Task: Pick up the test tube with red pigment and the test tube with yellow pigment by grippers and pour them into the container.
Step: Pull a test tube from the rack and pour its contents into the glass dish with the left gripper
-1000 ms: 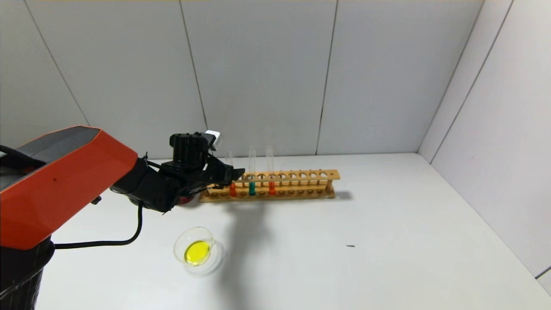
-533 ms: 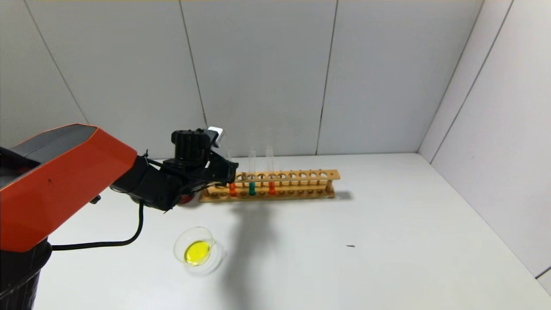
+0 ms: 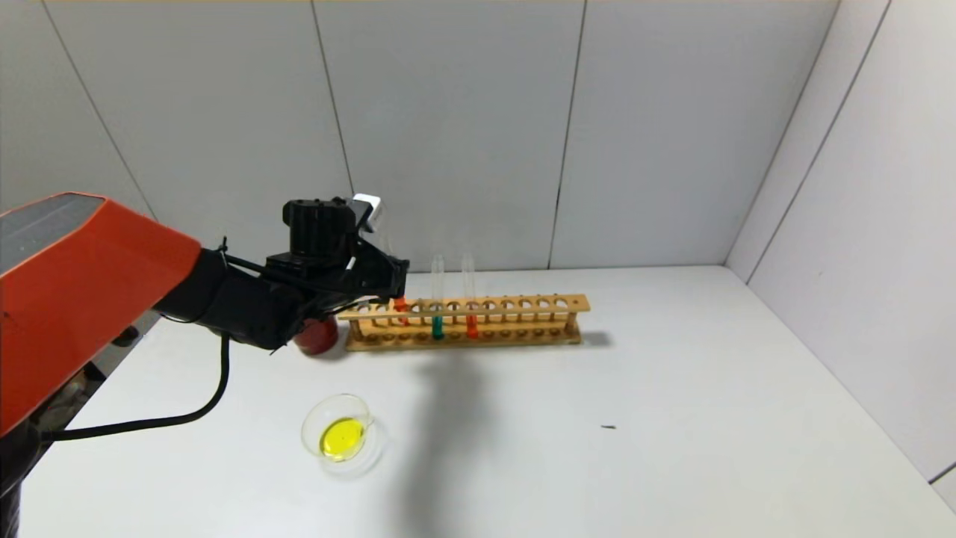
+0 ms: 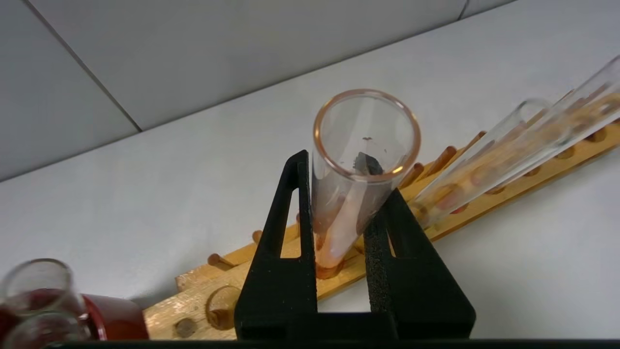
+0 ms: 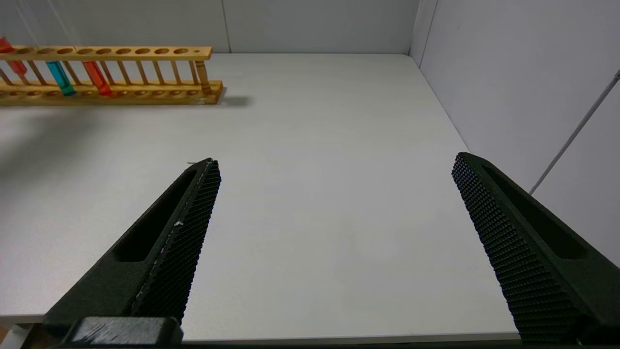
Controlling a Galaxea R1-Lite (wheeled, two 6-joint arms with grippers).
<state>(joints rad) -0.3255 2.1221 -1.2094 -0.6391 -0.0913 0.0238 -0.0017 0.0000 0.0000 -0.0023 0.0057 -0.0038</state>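
My left gripper [image 3: 394, 282] is shut on the test tube with red pigment [image 3: 400, 303] and holds it upright, raised at the left end of the wooden rack [image 3: 523, 305]. Its orange-red liquid sits level with the rack's top rail. In the left wrist view the black fingers [image 4: 290, 213] clamp the glass tube [image 4: 361, 145] from both sides. The container [image 3: 340, 430], a clear glass dish, stands on the table in front of the rack and holds yellow liquid. No tube with yellow liquid shows. My right gripper [image 5: 336, 162] is open and empty above bare table at the right.
A teal tube [image 3: 437, 325] and a second red tube [image 3: 471, 326] stand in the rack to the right of the held tube. A dark red cup [image 3: 317, 336] with clear tubes [image 4: 34, 286] stands by the rack's left end. Walls close the back and right.
My left gripper has risen with the red tube, drawing its liquid end up from the rack's lower rail to the top rail. The dark red cup now shows under the arm.
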